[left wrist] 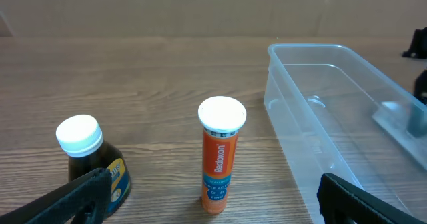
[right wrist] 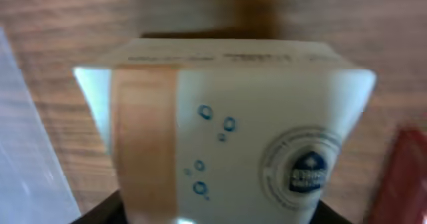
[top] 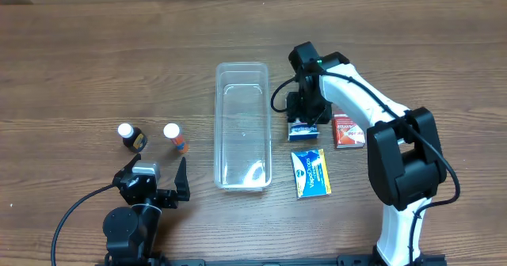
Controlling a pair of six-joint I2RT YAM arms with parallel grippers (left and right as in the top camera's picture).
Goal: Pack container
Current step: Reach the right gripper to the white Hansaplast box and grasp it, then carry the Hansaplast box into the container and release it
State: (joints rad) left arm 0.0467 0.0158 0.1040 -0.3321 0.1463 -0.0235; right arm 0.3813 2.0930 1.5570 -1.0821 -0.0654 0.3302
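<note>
The clear plastic container [top: 242, 127] lies lengthwise in the middle of the wooden table [top: 95, 60], long and narrow with rounded corners and a rim, and no item shows inside it. To its left stand a dark bottle [top: 131, 138] with a white cap and, just beside it, an orange tube [top: 176, 139] with a white cap. Both are upright, a little apart from each other and from the container wall. In front of them the left pincer [top: 154, 172] is released, its two dark fingers [left wrist: 73, 196] spread wide with nothing between them. In the left wrist view the tube stands straight ahead, between the fingers' lines. To the right of the container, the right pincer [top: 305, 114] hangs over a small white and blue box [top: 299, 131] lying just beside the container's right wall. A red box [top: 347, 130] lies near it further right, and a blue and yellow box [top: 310, 172] lies flat nearer the arm's base. The arm covers most of the white box from above. In the right wrist view that box [right wrist: 227, 137] fills the frame and is blurred, showing a tan band, blue bubbles and a round emblem. The fingers themselves are not clearly seen, so I cannot tell whether the pincer is clenched on it. The print on the boxes is too small to read, and the tube's label is only partly legible.
</note>
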